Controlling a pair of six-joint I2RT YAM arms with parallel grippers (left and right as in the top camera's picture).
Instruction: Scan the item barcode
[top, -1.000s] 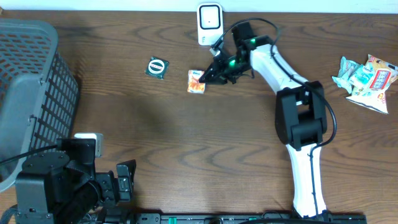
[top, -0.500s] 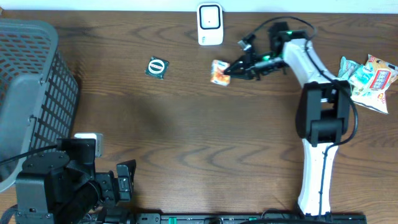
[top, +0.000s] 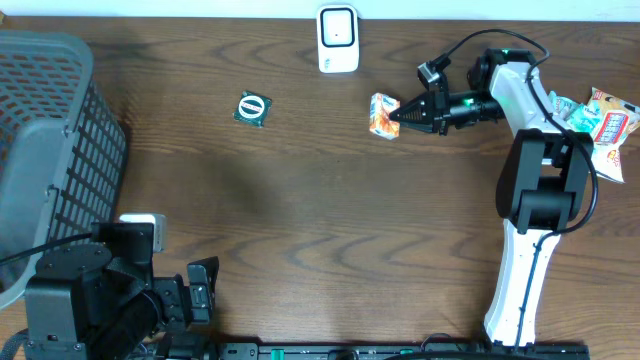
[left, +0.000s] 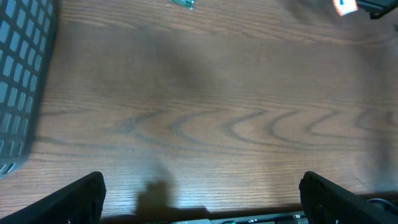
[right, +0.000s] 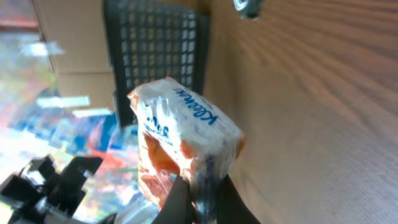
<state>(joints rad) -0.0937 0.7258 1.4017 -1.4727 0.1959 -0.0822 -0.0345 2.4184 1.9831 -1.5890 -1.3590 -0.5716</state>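
A small orange-and-white tissue pack (top: 383, 114) hangs above the table, right of and below the white scanner (top: 338, 38) at the back edge. My right gripper (top: 401, 113) is shut on the pack's right end, fingers pointing left. In the right wrist view the pack (right: 186, 127) fills the centre, its sealed edge pinched between the fingertips of the right gripper (right: 200, 190). No barcode shows on its visible faces. My left gripper (top: 201, 288) stands open and holds nothing at the front left; in its own view the left gripper (left: 202, 202) hovers over bare wood.
A grey mesh basket (top: 50, 150) stands at the left edge. A square green packet (top: 253, 108) lies left of the scanner. Several snack packets (top: 590, 125) lie at the far right, behind the right arm.
The right gripper has carried the tissue pack to the right, from below the scanner to a spot right of it. The left arm has not moved.
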